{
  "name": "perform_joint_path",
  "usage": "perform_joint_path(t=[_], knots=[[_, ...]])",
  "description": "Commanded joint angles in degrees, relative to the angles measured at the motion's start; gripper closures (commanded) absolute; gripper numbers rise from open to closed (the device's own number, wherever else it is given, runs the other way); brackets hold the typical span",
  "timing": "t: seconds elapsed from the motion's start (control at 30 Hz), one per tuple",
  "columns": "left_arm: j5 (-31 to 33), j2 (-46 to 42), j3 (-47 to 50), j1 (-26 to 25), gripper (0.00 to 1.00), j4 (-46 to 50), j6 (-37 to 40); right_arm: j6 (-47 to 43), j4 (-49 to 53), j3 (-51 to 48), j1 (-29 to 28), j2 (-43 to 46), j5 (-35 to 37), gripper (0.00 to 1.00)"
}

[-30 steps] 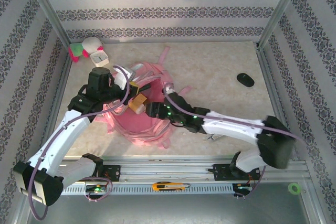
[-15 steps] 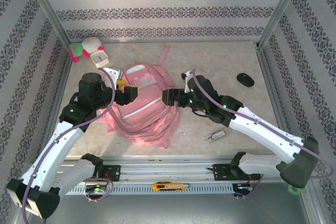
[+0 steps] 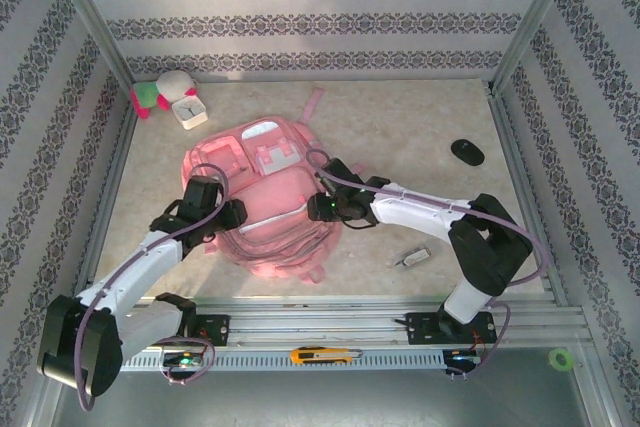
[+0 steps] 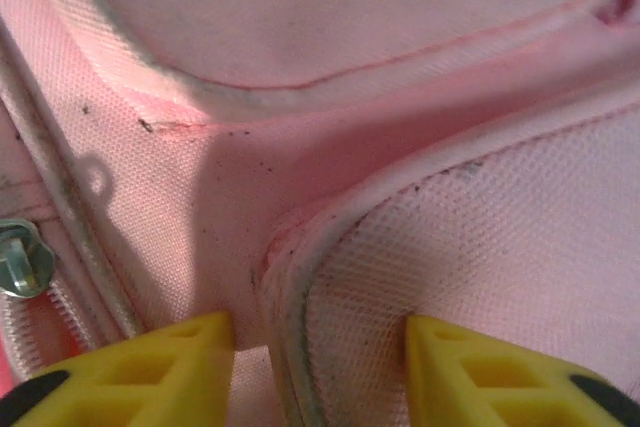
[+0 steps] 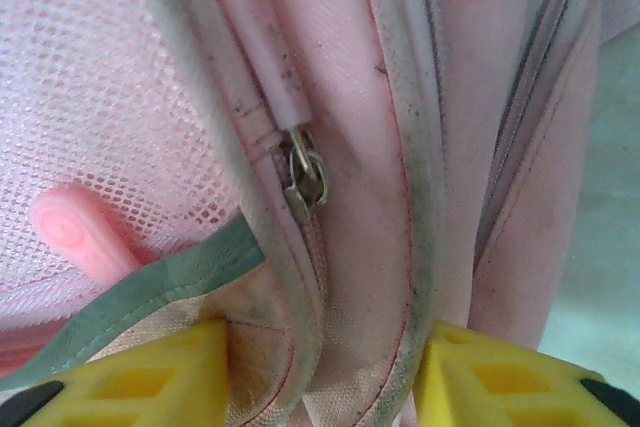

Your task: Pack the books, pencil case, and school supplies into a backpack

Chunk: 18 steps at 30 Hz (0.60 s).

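A pink backpack [image 3: 268,209] lies flat, front up, mid-counter, with 2 arms reaching in from either flank. The jaws of the left arm [image 3: 130,269] stand spread astride a white-piped pocket seam [image 4: 283,277] on the backpack's left side, gripping nothing. The jaws of the right arm [image 3: 425,215] stand apart over the zip track on the backpack's right edge, with fabric bunched between them; whether they already bite it cannot be told from so close.

The likely trouble is that the bag is soft and looks zipped. Jaws closing here may take only a fold of cloth or piping and slip off, missing the small metal zip pull [image 5: 305,175] just ahead of the right jaws. A tug from 1 side with nothing pinning the other could drag the whole backpack across the smooth counter. The right forearm hangs near a tiny silver-grey gadget [image 3: 411,258], which lies loose on the counter to the right of the backpack, toward the near edge. A low sweep might knock it to the rail.

The room is a cell of striped, patterned wallpaper [image 3: 300,7] on aluminium posts, behind and to both sides of the backpack. The counter [image 3: 400,127] is pale, marbled and glossy. Beyond the backpack's far-left corner sit a plush toy [image 3: 160,90] and a white square clock [image 3: 188,111]. Well to its right lies a black oval object [image 3: 467,152].
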<state>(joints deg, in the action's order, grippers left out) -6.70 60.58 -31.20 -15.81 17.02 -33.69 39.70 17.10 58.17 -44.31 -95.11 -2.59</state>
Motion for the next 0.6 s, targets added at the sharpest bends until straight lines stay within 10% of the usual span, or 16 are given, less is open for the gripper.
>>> perform_joint_path(t=[0.0, 0.3, 0.57], knots=[[0.7, 4.5, 2.3, -2.2, 0.63, -7.7, -5.4, 3.3, 0.9, -5.8, 2.4, -0.8, 4.4, 0.58], [1.0, 14.8, -2.7, -15.1, 0.57, -16.6, -6.0, 5.0, 2.9, -18.3, 9.9, 14.8, 4.1, 0.55], [-6.7, 4.1, -12.7, -6.1, 0.30, -4.3, 22.8, -3.7, 10.5, -14.5, 18.6, 30.6, -6.3, 0.21]])
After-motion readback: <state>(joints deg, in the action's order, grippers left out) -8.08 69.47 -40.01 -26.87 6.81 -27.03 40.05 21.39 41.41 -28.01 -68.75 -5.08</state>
